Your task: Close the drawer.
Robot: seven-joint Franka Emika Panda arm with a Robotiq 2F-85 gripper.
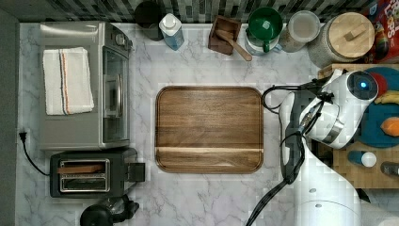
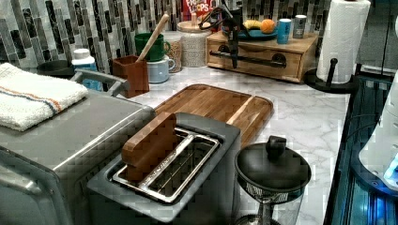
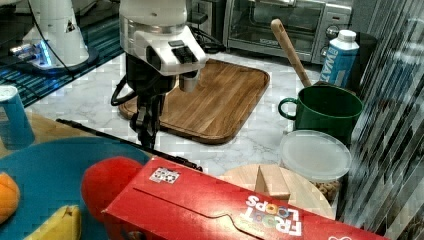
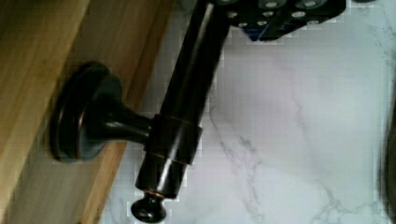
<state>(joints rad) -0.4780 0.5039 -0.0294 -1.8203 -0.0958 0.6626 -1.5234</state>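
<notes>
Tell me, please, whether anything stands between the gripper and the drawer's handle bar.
Nothing visible does. In the left view the gripper hangs right at the dark handle bar on the drawer front, and the wrist view shows the bar close up over bare marble countertop. The drawer front looks about flush with its wooden box.

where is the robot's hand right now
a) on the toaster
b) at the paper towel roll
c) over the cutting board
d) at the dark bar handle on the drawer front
d: in the left view the hand hangs right at the dark bar handle across the front of the drawer, and the wrist view shows that handle close up, with its round mount on the wood.
</notes>
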